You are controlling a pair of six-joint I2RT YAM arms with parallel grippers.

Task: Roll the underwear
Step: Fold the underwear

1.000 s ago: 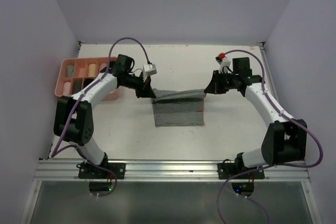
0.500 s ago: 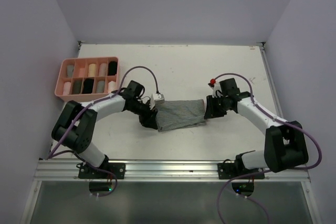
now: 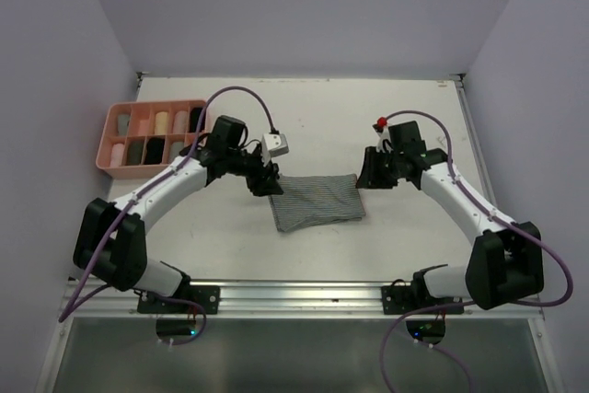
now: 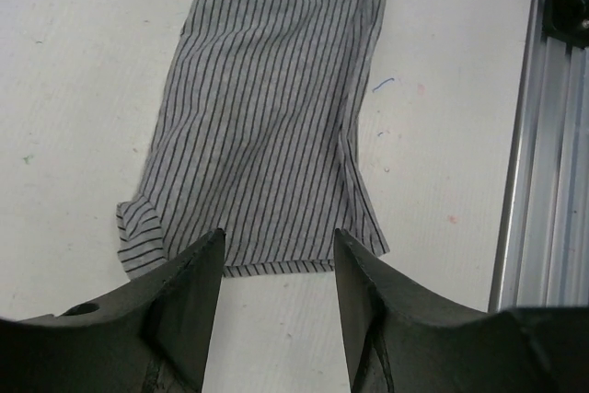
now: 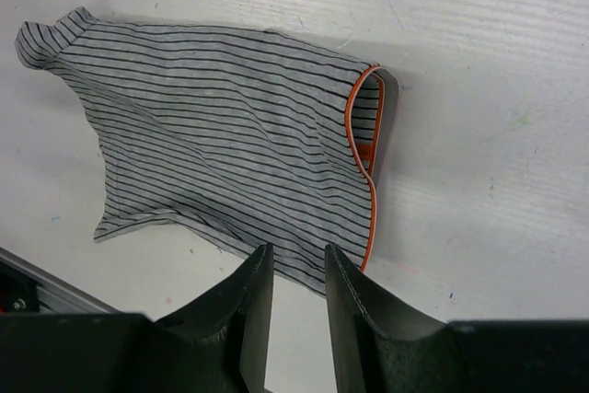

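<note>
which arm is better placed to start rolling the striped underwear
Probably left: the left fingers are open astride the middle of the short end of the underwear, ready to pinch and roll. The right fingers are open but sit at a corner by the orange trim.

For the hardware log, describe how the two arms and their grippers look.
The left arm and right arm both have white links between bulky black joints, with a purple cable looping along each. The left wrist carries a small white box; the right wrist has a small red part. The left gripper and right gripper each have two dark, matte, tapering fingers.
</note>
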